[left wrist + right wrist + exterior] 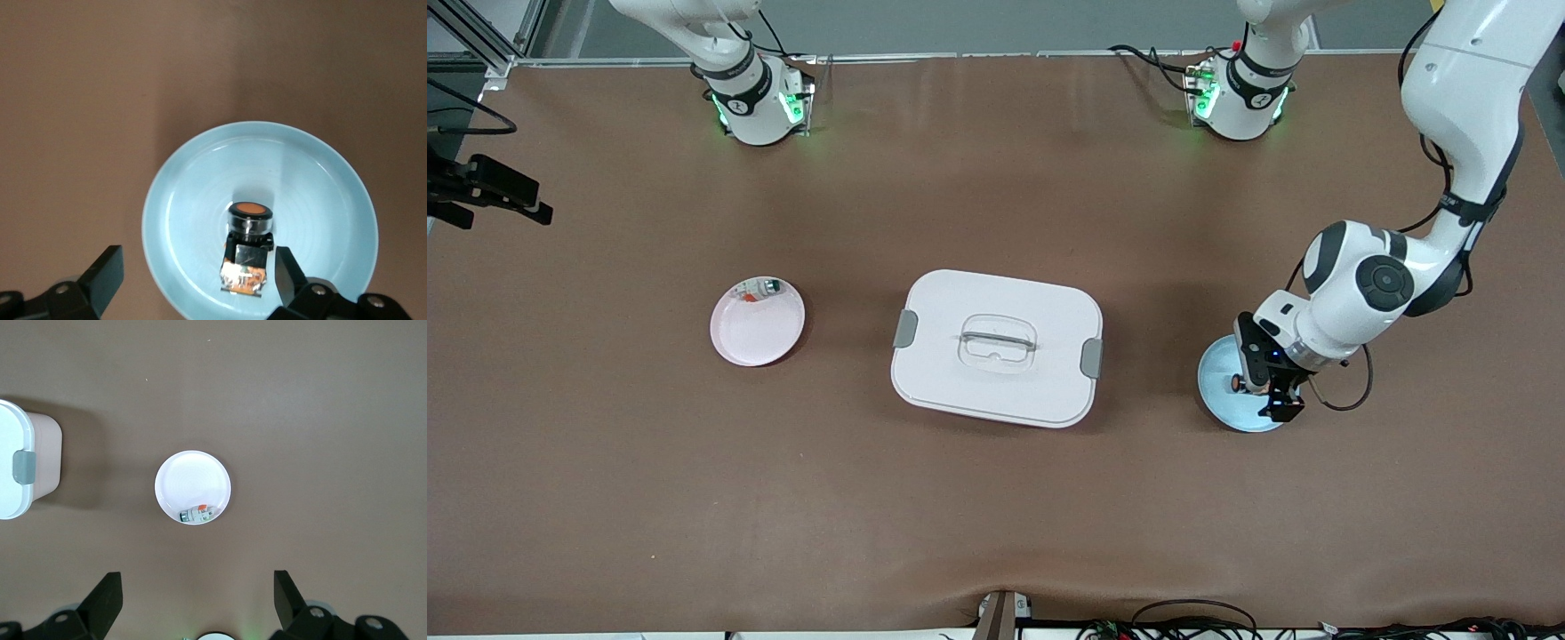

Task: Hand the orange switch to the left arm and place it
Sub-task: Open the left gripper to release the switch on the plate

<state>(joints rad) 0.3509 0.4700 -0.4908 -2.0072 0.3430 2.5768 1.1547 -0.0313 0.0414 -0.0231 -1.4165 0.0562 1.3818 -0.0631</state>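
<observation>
The orange switch (pixel 248 247) lies on its side on a light blue plate (pixel 320 193) at the left arm's end of the table. It has a black body, an orange round face and a tan metallic end, and also shows in the front view (pixel 1237 383). My left gripper (pixel 197 265) is open and low over that plate (pixel 1221 397), with the switch between its fingers, close beside one finger (pixel 285 270). In the front view the left gripper (pixel 1265 388) is over the plate. My right gripper (pixel 197 590) is open and empty, high over the table. The white box (pixel 960 307) stands mid-table.
A pink plate (pixel 758 336) lies toward the right arm's end, holding a small green-capped whitish component (pixel 766 287). The right wrist view shows this plate (pixel 187 480), the component (pixel 199 514) and a corner of the box (pixel 13 467). My black right gripper (pixel 489 188) juts over the table edge.
</observation>
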